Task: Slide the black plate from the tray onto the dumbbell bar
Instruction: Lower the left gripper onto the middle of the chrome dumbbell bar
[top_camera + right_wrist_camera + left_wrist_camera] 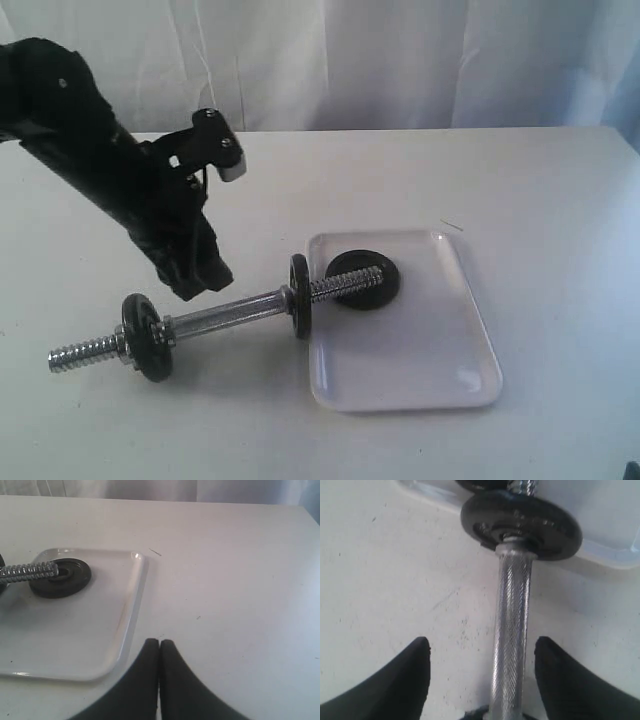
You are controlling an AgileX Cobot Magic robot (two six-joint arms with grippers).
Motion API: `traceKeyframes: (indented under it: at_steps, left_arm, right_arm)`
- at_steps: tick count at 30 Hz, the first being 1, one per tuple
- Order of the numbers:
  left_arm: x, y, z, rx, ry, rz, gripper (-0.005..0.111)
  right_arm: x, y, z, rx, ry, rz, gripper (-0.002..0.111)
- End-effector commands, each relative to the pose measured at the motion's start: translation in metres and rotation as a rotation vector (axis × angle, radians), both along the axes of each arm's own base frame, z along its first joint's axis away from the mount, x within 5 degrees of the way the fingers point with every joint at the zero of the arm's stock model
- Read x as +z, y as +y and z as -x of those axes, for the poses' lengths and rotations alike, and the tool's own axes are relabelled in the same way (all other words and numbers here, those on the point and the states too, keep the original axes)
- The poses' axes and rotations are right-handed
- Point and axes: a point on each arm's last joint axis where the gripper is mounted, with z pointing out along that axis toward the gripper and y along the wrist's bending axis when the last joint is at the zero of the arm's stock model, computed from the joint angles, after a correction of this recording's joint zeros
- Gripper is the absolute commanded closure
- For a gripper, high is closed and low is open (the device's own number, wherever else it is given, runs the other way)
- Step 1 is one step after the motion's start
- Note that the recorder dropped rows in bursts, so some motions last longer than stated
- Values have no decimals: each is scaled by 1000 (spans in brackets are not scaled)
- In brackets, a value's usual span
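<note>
so the black plate (62, 587) is lying flat in the tray (400, 350), out ahead of the left claw (482, 641) and just past the closer of the bar's two discs (520, 522). It's sitting in the part of the tray nearest that claw

the dumbbell bar (225, 316) is lying on the desk (540, 200) and running straight away from the left claw toward the tray. Its threaded end is reaching over the tray rim and the tip is sitting right at the plate's centre hole. From the right wrist view it's looking like it's touching the raised ring, but I can't tell if it's actually poking in. The plate isn't riding on the bar, it's resting on the tray floor. The closer disc is standing upright right at the tray's edge, and the other disc (147, 335) is sitting toward the bar's opposite end, back behind the claw

left claw is hanging just above the bar's smooth middle, partly open. Its fingers (405, 680) are spreading partway with the rod still below them, and neither one is touching it. The rod is running closer to one finger than the other

right claw (159, 642) is clenching tight on nothing, fingertips pressing together. It's hovering over bare desk, with the tray's corner just ahead of it and off toward the other arm's side, and the plate further out the same way
</note>
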Motion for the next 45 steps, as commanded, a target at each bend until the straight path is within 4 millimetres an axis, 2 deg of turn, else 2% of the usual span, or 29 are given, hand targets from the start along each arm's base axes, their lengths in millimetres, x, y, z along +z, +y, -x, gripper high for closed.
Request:
traceKeyframes:
  at_steps: [1,6,15,33,39,42,45]
  left_arm:
    - [-9,-22,-3,-67,17,-15,42]
    - [-33,-37,-7,-109,50,-72,42]
    - [-59,-43,-20,-103,78,-115,42]
    - [-86,-46,-23,-70,160,-135,42]
    - [-89,-46,-23,-70,167,-139,42]
    - [-89,-46,-23,-70,170,-139,46]
    - [-89,-46,-22,-72,178,-142,59]
  right_arm:
    - [-1,0,0,-4,-3,5,108]
    - [-1,0,0,-4,-3,5,108]
    - [-1,0,0,-4,-3,5,108]
    - [-1,0,0,-4,-3,5,108]
    - [-1,0,0,-4,-3,5,108]
    - [-1,0,0,-4,-3,5,108]
    - [-1,0,0,-4,-3,5,108]
